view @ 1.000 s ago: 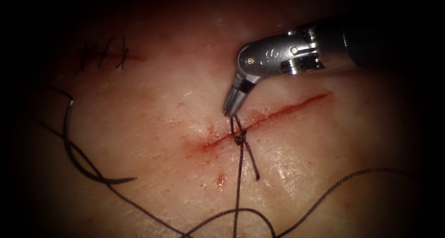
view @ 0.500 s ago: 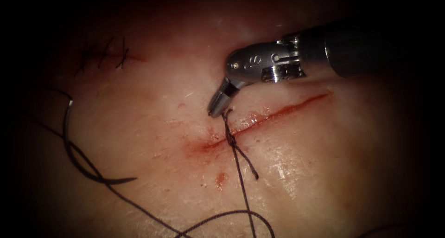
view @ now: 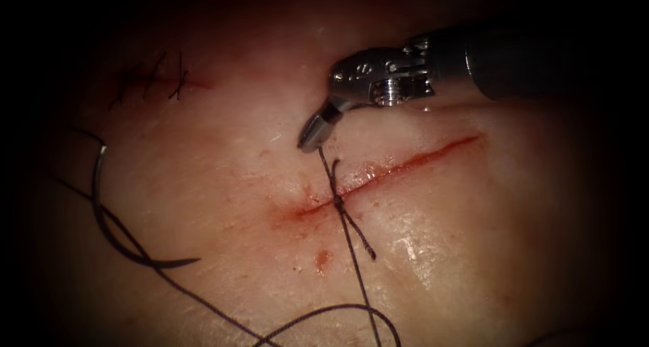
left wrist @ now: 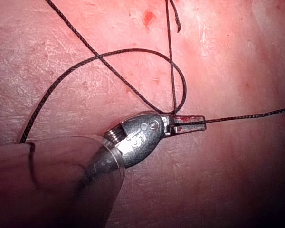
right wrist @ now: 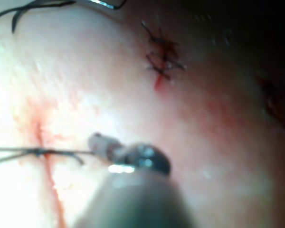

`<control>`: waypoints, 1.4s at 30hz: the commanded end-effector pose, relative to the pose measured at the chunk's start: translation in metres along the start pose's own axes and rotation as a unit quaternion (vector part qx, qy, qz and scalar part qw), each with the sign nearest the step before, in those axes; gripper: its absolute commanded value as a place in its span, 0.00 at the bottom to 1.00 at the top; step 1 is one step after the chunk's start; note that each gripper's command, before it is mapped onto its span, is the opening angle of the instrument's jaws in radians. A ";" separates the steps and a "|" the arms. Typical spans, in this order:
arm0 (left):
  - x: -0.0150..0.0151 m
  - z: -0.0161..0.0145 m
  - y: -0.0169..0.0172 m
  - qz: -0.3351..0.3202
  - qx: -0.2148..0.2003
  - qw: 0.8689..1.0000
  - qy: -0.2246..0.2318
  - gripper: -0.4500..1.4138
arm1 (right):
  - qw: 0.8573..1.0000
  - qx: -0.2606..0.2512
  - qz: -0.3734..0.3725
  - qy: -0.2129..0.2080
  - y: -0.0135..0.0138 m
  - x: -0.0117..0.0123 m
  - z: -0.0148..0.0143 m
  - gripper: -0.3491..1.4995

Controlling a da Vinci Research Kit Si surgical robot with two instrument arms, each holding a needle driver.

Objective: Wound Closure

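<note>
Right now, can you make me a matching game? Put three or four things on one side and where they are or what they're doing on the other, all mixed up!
Things:
1. needle
2. knot
3. right tool
4. left tool

Places or states:
A. sitting on the cut
B. jaws shut on the thread, tissue underneath
C. lying loose on the tissue, left of the cut
D. holding the thread end above the knot

Pairs: 1-C, 2-A, 3-D, 4-B

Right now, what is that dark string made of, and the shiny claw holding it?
The thread looks like braided fibre, dark and matte: in the left wrist view its surface shows a fine twisted texture. The right tool looks like polished metal, silvery with bright glints; its jaws are shut on the thread. The left tool, also shiny metal, grips thread too. The needle lies free on the tissue.
</note>
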 end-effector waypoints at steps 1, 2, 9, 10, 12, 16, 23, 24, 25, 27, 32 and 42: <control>-0.0013 0.0004 0.0012 -0.005 0.000 1.000 0.000 0.00 | 1.000 -0.008 0.005 -0.004 0.0007 0.0000 0.0005 0.00; -0.0013 0.0005 0.0012 -0.005 0.000 1.000 0.000 0.00 | 1.000 -0.010 0.006 -0.006 0.0009 0.0000 0.0004 0.00; 0.0003 0.0010 0.0005 -0.013 -0.005 1.000 0.005 0.00 | 1.000 0.016 0.002 -0.001 0.0001 0.0002 0.0009 0.00; 0.0008 0.0010 0.0003 -0.015 -0.006 1.000 0.005 0.00 | 1.000 0.022 0.002 0.003 -0.0001 0.0002 0.0010 0.00; 0.0019 0.0010 -0.0001 -0.017 -0.009 1.000 0.006 0.00 | 1.000 0.014 0.001 0.016 -0.0010 0.0002 0.0010 0.00; 0.0046 0.0012 -0.0012 -0.007 -0.013 1.000 0.009 0.00 | 0.997 -0.060 0.005 0.049 -0.0021 0.0006 0.0008 0.86; 0.0093 0.0018 -0.0030 0.013 -0.014 1.000 0.011 0.00 | 0.989 -0.124 -0.001 0.075 -0.0036 0.0019 -0.0029 0.93; 0.0099 0.0018 -0.0032 0.016 -0.014 1.000 0.011 0.00 | 0.989 -0.129 0.001 0.078 -0.0037 0.0021 -0.0035 0.93; 0.0108 0.0019 -0.0035 0.020 -0.016 1.000 0.012 0.00 | 0.988 -0.134 0.006 0.081 -0.0039 0.0022 -0.0041 0.93; 0.0120 0.0019 -0.0039 0.027 -0.017 0.999 0.012 0.00 | 0.985 -0.147 0.013 0.086 -0.0044 0.0024 -0.0058 0.93; 0.0145 0.0018 -0.0049 0.035 -0.022 0.999 0.014 0.00 | 0.980 -0.175 0.014 0.097 -0.0062 0.0026 -0.0102 0.91; 0.0177 0.0018 -0.0065 0.049 -0.024 0.998 0.016 0.00 | 0.966 -0.198 0.047 0.162 -0.0100 0.0016 -0.0121 0.89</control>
